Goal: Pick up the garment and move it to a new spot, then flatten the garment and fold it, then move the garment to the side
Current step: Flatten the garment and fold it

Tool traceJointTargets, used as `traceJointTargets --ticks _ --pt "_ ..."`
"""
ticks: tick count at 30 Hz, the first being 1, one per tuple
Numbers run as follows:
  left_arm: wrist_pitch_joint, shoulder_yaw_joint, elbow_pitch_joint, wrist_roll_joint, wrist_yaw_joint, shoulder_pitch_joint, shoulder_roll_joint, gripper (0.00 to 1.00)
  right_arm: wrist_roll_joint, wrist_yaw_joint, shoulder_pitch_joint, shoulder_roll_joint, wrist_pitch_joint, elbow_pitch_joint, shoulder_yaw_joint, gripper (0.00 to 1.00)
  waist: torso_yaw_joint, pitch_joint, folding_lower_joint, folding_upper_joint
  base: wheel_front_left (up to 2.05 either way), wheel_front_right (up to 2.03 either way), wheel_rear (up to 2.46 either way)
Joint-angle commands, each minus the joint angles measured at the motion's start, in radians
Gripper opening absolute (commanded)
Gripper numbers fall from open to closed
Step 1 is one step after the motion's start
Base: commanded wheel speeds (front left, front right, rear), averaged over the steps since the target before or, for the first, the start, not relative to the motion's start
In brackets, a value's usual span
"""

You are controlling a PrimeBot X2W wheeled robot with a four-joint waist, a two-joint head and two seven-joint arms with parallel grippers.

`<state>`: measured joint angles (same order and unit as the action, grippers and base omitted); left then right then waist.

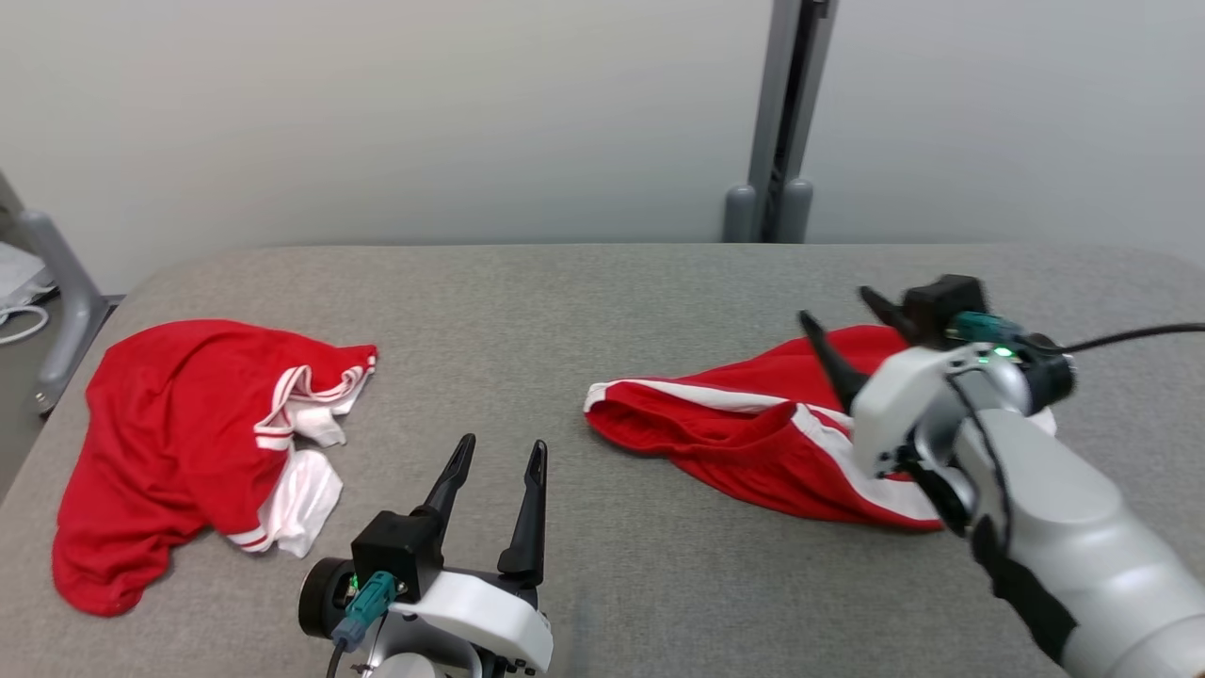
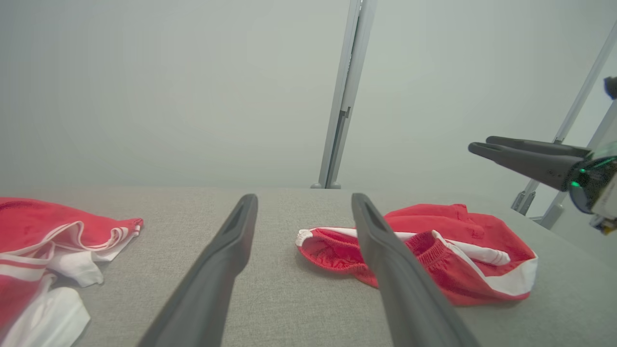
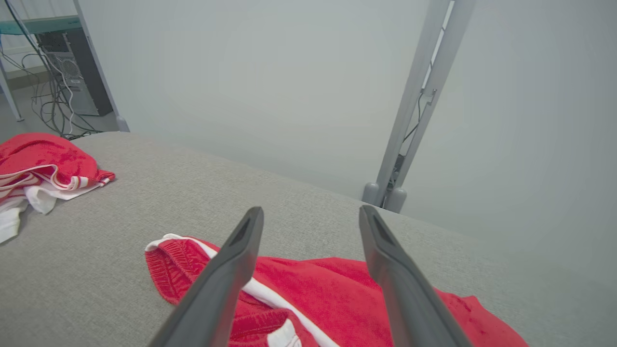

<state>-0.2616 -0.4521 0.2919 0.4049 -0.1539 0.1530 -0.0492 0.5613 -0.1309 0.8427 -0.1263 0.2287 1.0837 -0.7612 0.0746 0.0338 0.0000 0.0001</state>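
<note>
A crumpled red garment [image 1: 753,443] [image 2: 434,224] [image 3: 332,289] with white stripes and an elastic waistband lies on the right half of the grey table [image 1: 602,301]. My right gripper [image 1: 836,307] [image 3: 311,212] [image 2: 482,143] hovers high above it, open and holding nothing, fingers pointing toward the back left. A second red and white garment [image 1: 169,443] [image 2: 29,221] [image 3: 43,154] lies bunched at the table's left side. My left gripper [image 1: 503,444] [image 2: 303,197] stands open near the front edge between the two garments, touching neither.
A grey upright post [image 1: 777,141] stands behind the table's far edge. A grey frame leg [image 1: 66,282] rises past the left edge, and a computer with cables [image 3: 62,62] sits beyond it. Bare grey cloth lies between the garments.
</note>
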Motion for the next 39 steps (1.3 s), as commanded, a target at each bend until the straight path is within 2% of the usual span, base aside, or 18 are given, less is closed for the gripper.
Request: traceJointTargets --ticks 1,3,8,9,11,17,23,30,39 --pt "-0.004 0.008 -0.012 -0.008 -0.004 0.004 -0.004 1.0 0.008 0.0 -0.031 -0.043 0.027 -0.022 0.027 1.0 -0.032 0.004 0.0 -0.0001 0.0 0.0 0.0" --pt "-0.004 0.012 -0.02 -0.008 -0.007 0.005 -0.004 1.0 0.01 0.0 -0.057 -0.085 0.037 -0.058 0.071 1.0 -0.052 0.003 0.0 -0.0001 0.0 0.0 0.0" --pt "-0.004 0.022 -0.036 -0.001 -0.015 0.001 -0.004 1.0 -0.003 0.0 -0.223 -0.188 0.037 -0.308 0.307 1.0 -0.098 -0.003 0.0 -0.0001 0.0 0.0 0.0" --pt "-0.004 0.022 -0.036 -0.001 -0.015 0.001 -0.004 1.0 -0.003 0.0 -0.223 -0.188 0.037 -0.308 0.307 1.0 -0.098 -0.003 0.0 -0.0001 0.0 0.0 0.0" --pt "-0.004 0.022 -0.041 -0.003 -0.013 -0.001 -0.003 1.0 -0.034 0.0 -0.315 -0.202 0.038 -0.402 0.399 1.0 -0.111 -0.006 0.0 -0.0001 0.0 0.0 0.0" --pt "-0.004 0.053 -0.059 -0.013 -0.024 -0.014 -0.004 1.0 -0.098 0.0 -0.565 -0.158 0.038 -0.665 0.566 1.0 -0.141 -0.017 0.0 -0.0001 0.0 0.0 0.0" --pt "-0.004 0.075 -0.055 -0.031 -0.022 -0.025 -0.004 1.0 -0.128 0.0 -0.683 -0.133 0.038 -0.807 0.587 1.0 -0.156 -0.031 0.0 -0.0001 0.0 0.0 0.0" --pt "-0.004 0.061 -0.027 -0.039 -0.002 -0.002 -0.003 1.0 -0.137 0.0 -0.705 -0.112 0.038 -0.833 0.602 1.0 -0.182 -0.049 0.0 -0.0001 0.0 0.0 0.0" --pt "-0.004 -0.021 0.056 -0.019 0.032 0.109 -0.004 1.0 -0.116 0.0 -0.689 -0.086 0.038 -0.83 0.578 1.0 -0.282 -0.105 0.0 -0.0001 0.0 0.0 0.0"
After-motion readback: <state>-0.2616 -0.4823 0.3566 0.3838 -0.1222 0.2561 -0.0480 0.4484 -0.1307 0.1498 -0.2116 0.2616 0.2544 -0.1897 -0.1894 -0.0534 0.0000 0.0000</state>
